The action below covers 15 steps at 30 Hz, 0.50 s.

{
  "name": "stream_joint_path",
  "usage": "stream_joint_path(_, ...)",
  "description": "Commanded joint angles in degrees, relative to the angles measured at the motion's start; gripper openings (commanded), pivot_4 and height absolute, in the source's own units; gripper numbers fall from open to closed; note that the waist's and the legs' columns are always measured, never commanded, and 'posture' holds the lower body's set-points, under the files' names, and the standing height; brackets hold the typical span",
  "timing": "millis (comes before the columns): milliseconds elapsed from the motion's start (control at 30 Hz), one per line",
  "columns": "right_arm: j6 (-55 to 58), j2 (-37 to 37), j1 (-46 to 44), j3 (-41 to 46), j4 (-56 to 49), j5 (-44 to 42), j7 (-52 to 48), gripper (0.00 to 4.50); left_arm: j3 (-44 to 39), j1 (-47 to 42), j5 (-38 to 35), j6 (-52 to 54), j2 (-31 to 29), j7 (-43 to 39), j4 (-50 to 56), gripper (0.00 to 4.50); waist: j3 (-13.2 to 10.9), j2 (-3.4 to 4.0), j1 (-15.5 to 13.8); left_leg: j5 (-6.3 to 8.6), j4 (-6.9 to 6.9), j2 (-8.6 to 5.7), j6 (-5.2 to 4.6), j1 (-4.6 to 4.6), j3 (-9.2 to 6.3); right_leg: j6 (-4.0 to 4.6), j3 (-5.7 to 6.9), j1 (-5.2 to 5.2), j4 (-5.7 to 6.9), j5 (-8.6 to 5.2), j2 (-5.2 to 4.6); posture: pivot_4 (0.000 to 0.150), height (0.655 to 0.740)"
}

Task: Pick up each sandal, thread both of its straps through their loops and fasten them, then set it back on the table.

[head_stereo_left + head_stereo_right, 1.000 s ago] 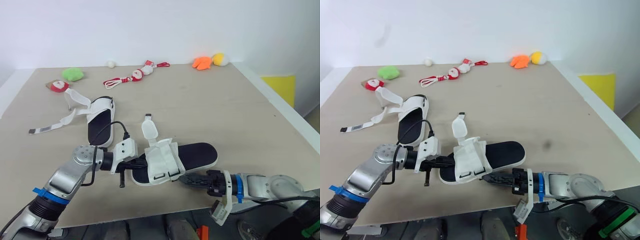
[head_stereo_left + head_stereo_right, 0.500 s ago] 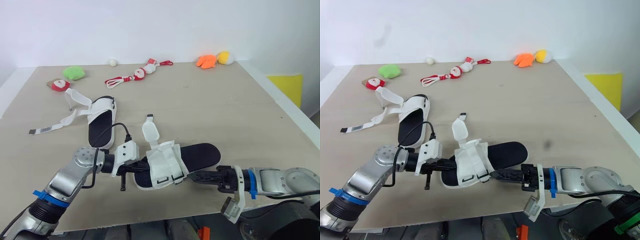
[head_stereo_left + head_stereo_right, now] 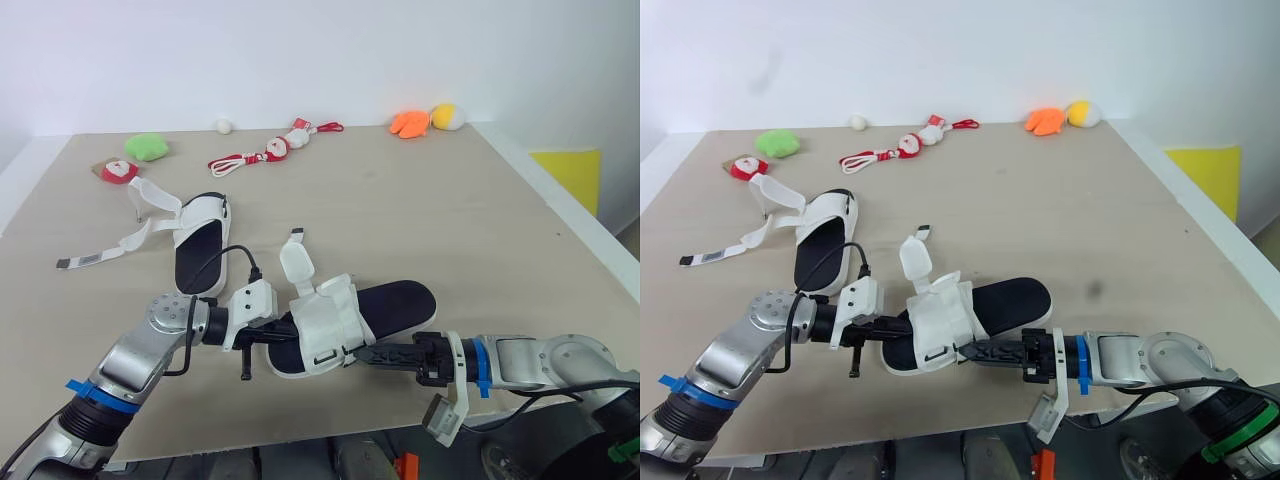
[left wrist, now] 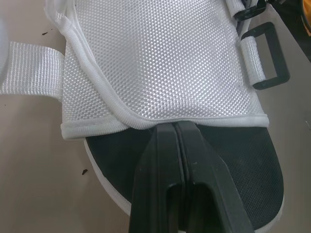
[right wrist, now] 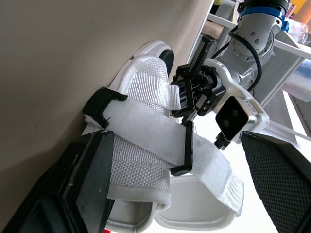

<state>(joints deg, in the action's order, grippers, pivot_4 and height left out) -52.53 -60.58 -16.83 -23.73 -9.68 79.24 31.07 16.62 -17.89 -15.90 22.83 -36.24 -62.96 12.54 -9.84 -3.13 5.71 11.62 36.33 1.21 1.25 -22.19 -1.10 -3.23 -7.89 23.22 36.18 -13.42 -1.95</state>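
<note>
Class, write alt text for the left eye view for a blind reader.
A white sandal lies near the front edge of the table, with the left gripper at one end and the right gripper by its buckles. A second sandal lies behind, straps loose.

- Probably a robotics lab or test room: bare white wall [image 3: 300, 50] behind a plain wooden bench [image 3: 450, 210].
- Small plush toys [image 3: 147, 148] lie scattered along its far edge.

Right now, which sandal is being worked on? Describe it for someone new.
On the tan table, look at the near edge, between the left gripper and the right gripper. The sandal there has a black footbed and a wide white mesh upper, one strap standing up; the other sandal, farther back on the left, lies with straps sprawled flat.
</note>
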Motion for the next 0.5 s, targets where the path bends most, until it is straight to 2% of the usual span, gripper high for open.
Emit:
stream_joint_path(33, -0.66, 1.62, -1.71, 0.68, -2.82, -1.95, 0.28, 4.46, 1.98, 1.07, 1.65, 1.42, 0.17, 0.76, -1.08, 0.0, 0.0, 0.0, 0.0, 0.0, 0.0, 0.0, 0.0, 0.0, -0.01, 0.01, 0.0, 0.0, 0.01, 0.01, 0.01, 0.15, 0.74)
stream_joint_path(500, -3.78, 1.49, -1.03, 0.77, -3.06, -1.54, 2.97, 4.46, 1.89, 1.04, 1.73, 1.32, 0.26, 0.91, -1.21, 0.0, 0.01, 0.01, -0.04, 0.01, -0.01, -0.03, 0.0, -0.02, -0.09, 0.03, 0.03, -0.02, 0.04, 0.15, 0.01, 0.15, 0.74)
